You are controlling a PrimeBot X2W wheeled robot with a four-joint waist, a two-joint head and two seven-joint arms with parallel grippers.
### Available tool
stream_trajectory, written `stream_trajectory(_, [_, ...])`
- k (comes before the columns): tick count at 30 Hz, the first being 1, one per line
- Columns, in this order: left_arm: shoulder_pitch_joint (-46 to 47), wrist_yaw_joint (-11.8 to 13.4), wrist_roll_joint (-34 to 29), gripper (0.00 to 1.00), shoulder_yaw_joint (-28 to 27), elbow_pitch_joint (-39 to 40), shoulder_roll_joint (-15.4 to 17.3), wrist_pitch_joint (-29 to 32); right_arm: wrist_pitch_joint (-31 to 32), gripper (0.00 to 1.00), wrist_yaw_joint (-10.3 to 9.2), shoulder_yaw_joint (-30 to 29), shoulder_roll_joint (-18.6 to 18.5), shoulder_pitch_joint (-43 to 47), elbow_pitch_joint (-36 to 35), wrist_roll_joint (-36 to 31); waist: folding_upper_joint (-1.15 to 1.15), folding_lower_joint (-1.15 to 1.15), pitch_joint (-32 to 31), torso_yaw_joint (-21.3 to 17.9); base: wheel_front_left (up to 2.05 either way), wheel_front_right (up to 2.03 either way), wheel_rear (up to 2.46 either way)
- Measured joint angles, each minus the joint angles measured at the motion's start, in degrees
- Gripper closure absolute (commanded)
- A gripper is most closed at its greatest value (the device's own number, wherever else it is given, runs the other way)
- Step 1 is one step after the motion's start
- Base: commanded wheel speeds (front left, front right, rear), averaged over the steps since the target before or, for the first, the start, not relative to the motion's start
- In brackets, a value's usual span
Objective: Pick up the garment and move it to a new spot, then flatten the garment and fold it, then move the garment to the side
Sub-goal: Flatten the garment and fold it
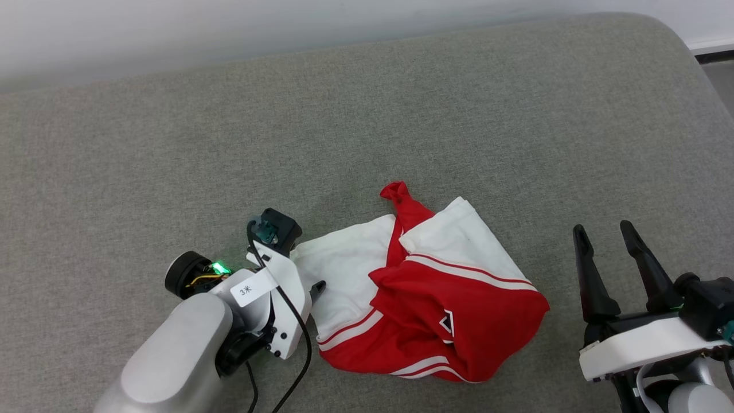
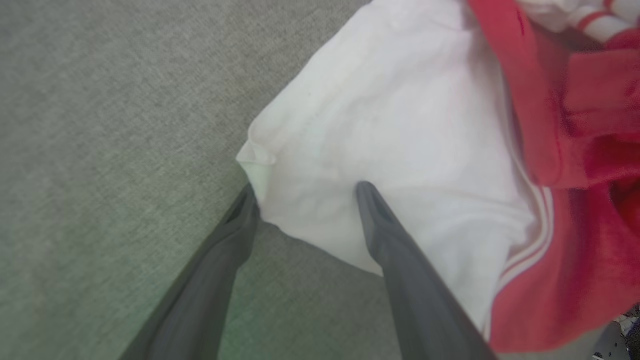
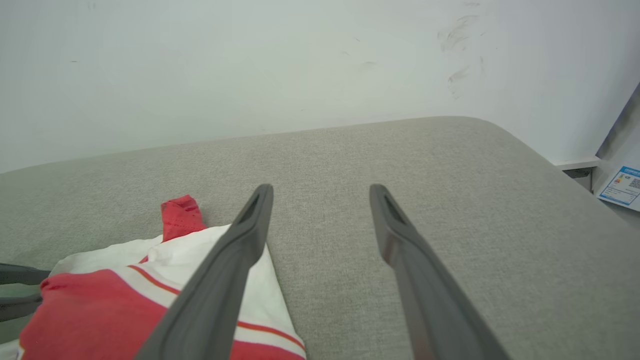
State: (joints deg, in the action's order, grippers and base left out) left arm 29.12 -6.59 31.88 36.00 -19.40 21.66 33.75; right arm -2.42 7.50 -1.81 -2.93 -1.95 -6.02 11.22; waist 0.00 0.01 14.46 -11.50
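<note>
Red sports-jersey garment (image 1: 436,298) of thin fabric, with white sleeves and red-and-white striped trim. It lies crumpled in a loose heap on the near middle of the grey woven padded surface (image 1: 401,86). A twisted red tip pokes up at the heap's far side. White sleeve panels spread left and up, and the red body is bunched at the near right. Part of a black, white-outlined mark shows in a fold.

Left claw (image 1: 312,281) is at the heap's left edge, its jaws spread wide and not clamped. The left wrist view shows the left claw (image 2: 306,197) with its 2 dark fingers straddling a corner of the garment (image 2: 400,125). 1 tip is at the folded white corner and the other lies over the white cloth. Contact is unclear because of blur. On the left arm are a green light (image 1: 218,267), a white tag (image 1: 246,288) and a black cable (image 1: 298,321).

Right claw (image 1: 602,229) is right of the heap and apart from it, open with its fingers pointing away. From the right wrist view, the right claw (image 3: 321,192) frames bare surface, with the garment (image 3: 100,300) at lower left.

White wall (image 3: 250,60) stands behind, with faint scuffs. A blue-and-white label (image 3: 622,186) is at the far right.
</note>
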Motion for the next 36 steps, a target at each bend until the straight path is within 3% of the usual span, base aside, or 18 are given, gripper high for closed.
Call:
stream_trajectory(1, [0.41,-0.05,0.12,0.71,0.74,-0.02,0.02,0.52,-0.12,0.00,0.01,0.08,0.01,-0.17,0.19,0.11,0.00,0.00,0.21,-0.09,0.00,0.00,0.00])
stream_trajectory(2, [0.85,-0.08,0.03,1.00,1.42,-0.03,0.20,1.07,-0.24,0.00,0.00,0.10,0.01,-0.28,0.31,0.32,0.00,0.00,0.39,-0.14,0.00,0.00,0.00])
stream_trajectory(9, [1.96,-0.24,-0.88,1.00,2.60,-1.01,0.30,-2.78,-1.08,0.00,0.01,-0.14,0.01,-0.97,1.63,0.70,0.00,0.00,0.56,0.22,0.00,0.00,0.00])
stream_trajectory(13, [0.88,1.42,-1.22,1.00,1.25,-0.60,0.71,-6.93,-1.01,0.00,0.00,-1.01,0.01,-0.91,2.20,0.62,0.00,0.00,-0.75,0.74,0.00,0.00,0.00])
stream_trajectory(25, [-13.35,11.74,2.97,1.00,-8.05,9.04,6.48,-14.56,1.13,0.00,0.00,-4.19,0.01,1.53,1.83,-0.12,0.00,-0.01,-6.50,3.96,0.00,0.00,0.00])
stream_trajectory(30, [-22.34,15.96,6.73,1.00,-11.72,10.76,6.81,-16.80,1.94,0.00,0.00,-4.90,0.00,2.58,1.56,-0.23,0.00,-0.01,-8.40,5.50,0.00,0.00,0.00])
stream_trajectory(36, [-29.39,17.68,9.93,1.00,-13.11,10.54,4.80,-19.28,3.02,0.00,0.00,-5.13,0.01,3.59,1.05,-0.29,0.00,-0.02,-10.22,6.89,0.00,0.00,0.00])
